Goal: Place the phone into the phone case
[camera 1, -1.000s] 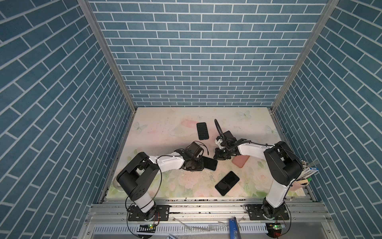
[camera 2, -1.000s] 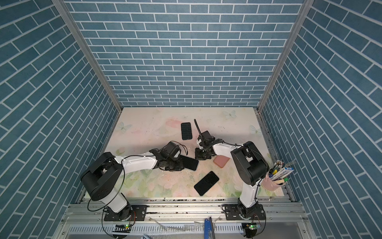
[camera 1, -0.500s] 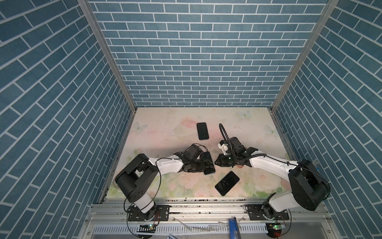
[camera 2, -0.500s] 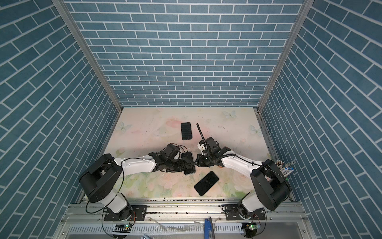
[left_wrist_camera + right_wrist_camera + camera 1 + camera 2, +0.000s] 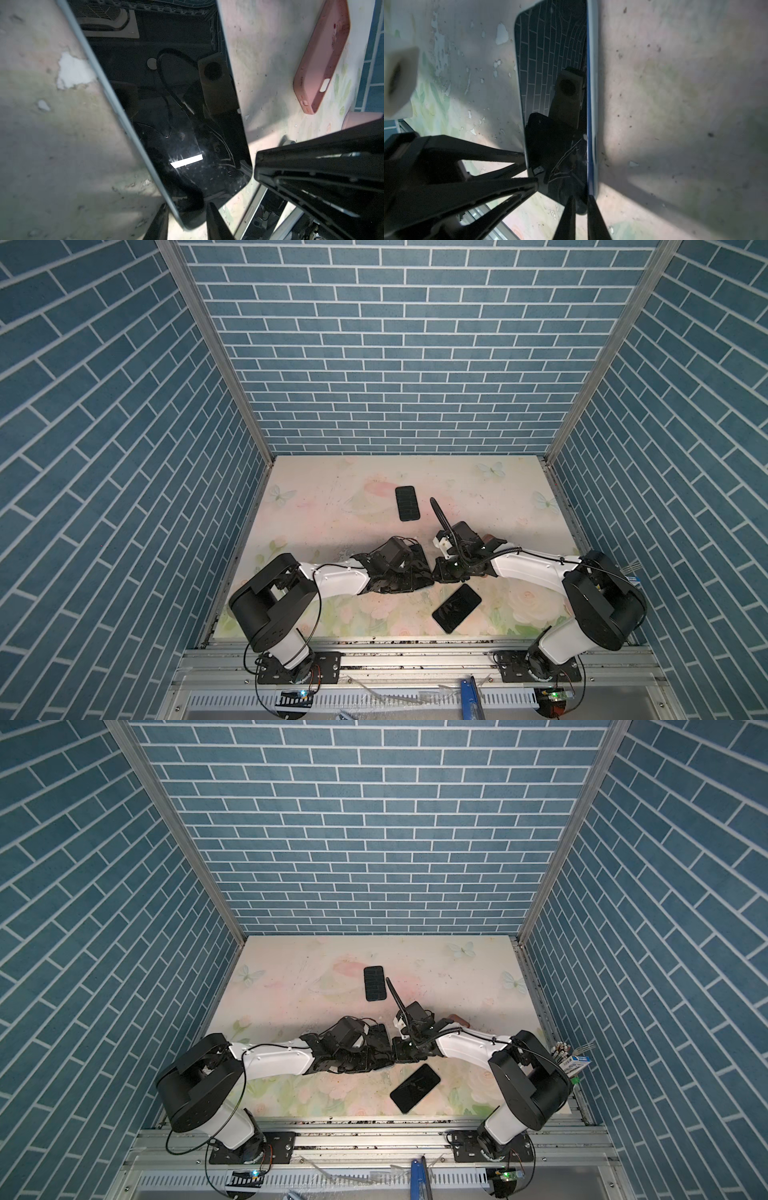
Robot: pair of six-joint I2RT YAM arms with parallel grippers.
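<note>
A black-screened phone (image 5: 176, 124) with a bluish rim lies about flat on the floral table, screen up. My left gripper (image 5: 187, 216) is part open around one end of it. From the opposite side, my right gripper (image 5: 580, 209) is shut on the thin edge at the same end. In both top views the two grippers meet at mid-table (image 5: 419, 576) (image 5: 440, 572). The pink phone case (image 5: 324, 54) lies flat, hollow side up, beyond the phone. In a top view the case (image 5: 459, 1018) is mostly hidden behind the right arm.
A second dark phone (image 5: 406, 503) lies toward the back of the table. A third (image 5: 456, 608) lies near the front edge, just under the right forearm. A pen cup (image 5: 571, 1056) stands at the right edge. Blue brick walls close in three sides.
The right arm has swung from beside the pink case over to the left gripper and closed on the phone. The phone has turned on the table.
</note>
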